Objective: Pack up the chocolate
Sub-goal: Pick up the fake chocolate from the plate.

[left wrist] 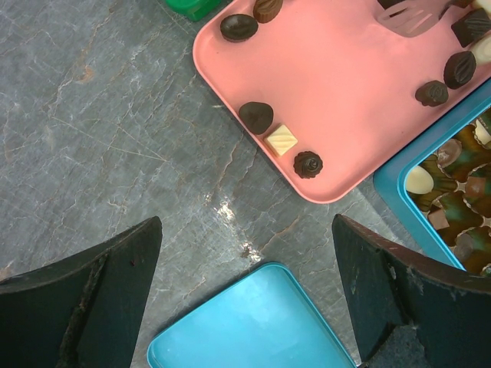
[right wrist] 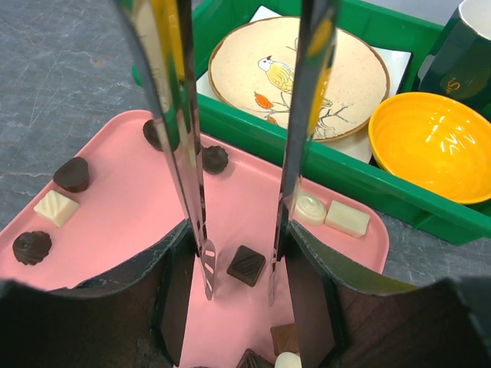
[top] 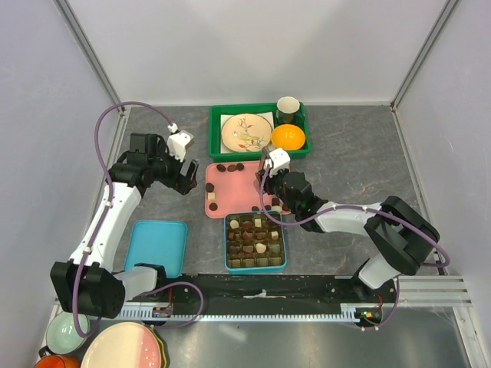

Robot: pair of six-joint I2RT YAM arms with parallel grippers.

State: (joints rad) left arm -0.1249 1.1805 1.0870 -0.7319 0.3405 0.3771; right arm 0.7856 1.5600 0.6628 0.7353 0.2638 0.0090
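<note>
From above, chocolate (top: 255, 239) packed in the blue box (top: 227, 245) cells, more lying flat on the pink tray (top: 234, 188) beyond. At the left wrist, left claw (left wrist: 245, 222) released and wide over counter (left wrist: 92, 115) between tray and teal lid (left wrist: 253, 322), a cream square (left wrist: 281, 140) set corner-on near the tray's rim. At the right wrist, right claw (right wrist: 238, 234) grasping metal tongs (right wrist: 180, 115), tips parted astride a dark square (right wrist: 247, 265) turned diamond-wise, green bin (right wrist: 253, 136) behind.
</note>
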